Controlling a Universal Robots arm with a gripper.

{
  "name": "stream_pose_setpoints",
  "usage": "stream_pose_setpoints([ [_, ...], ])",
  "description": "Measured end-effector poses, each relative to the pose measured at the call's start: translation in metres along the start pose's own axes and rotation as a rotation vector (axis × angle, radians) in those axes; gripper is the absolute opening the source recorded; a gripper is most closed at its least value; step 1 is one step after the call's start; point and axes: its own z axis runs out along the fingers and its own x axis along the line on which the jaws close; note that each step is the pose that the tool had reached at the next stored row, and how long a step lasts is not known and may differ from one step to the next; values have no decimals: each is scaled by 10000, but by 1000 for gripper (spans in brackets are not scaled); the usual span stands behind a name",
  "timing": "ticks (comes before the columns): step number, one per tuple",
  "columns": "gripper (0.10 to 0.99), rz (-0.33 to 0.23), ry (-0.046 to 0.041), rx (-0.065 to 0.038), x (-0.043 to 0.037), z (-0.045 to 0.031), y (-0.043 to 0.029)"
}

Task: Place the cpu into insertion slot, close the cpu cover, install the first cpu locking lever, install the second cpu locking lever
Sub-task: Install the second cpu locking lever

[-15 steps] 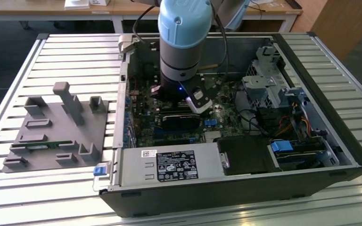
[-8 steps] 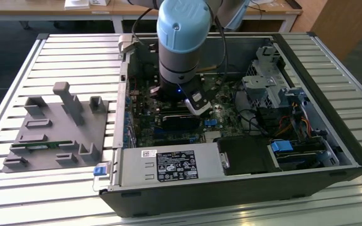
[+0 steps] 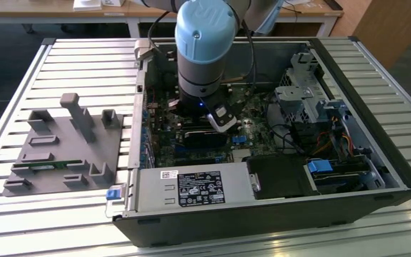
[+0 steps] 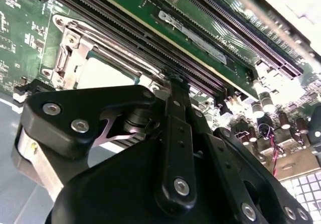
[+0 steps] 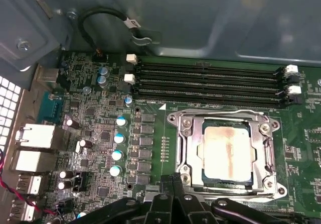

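The cpu [image 5: 225,151] lies in the insertion slot [image 5: 184,176] on the green motherboard, its silver face smeared tan. The cpu cover [image 5: 262,153] lies flat over it, framing the chip through its window. In the second wrist view the cpu [image 4: 105,73] and the cover [image 4: 67,53] sit just beyond my gripper [image 4: 173,81]. The gripper [image 5: 173,181] is shut, fingertips together at the socket's near edge, and I see nothing held between them. In the exterior view my gripper [image 3: 222,119] reaches down into the open computer case over the board.
Long black memory slots [image 5: 208,81] run beside the socket. The case wall [image 5: 200,13] and a looped cable [image 5: 108,18] stand past them. Capacitors [image 5: 118,138] and rear ports [image 5: 35,133] flank the socket. A grey fixture [image 3: 66,144] sits outside the case on the slatted table [image 3: 20,219].
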Motion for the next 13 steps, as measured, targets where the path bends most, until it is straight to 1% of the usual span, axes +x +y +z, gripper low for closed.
stream_pose_setpoints([
  [3, 106, 1, -1, -28, 2, 5, 0],
  [5, 106, 0, -5, -42, 3, -4, 3],
  [7, 106, -1, -8, -56, 2, -33, 14],
  [13, 106, 1, -5, -54, 1, -147, 50],
])
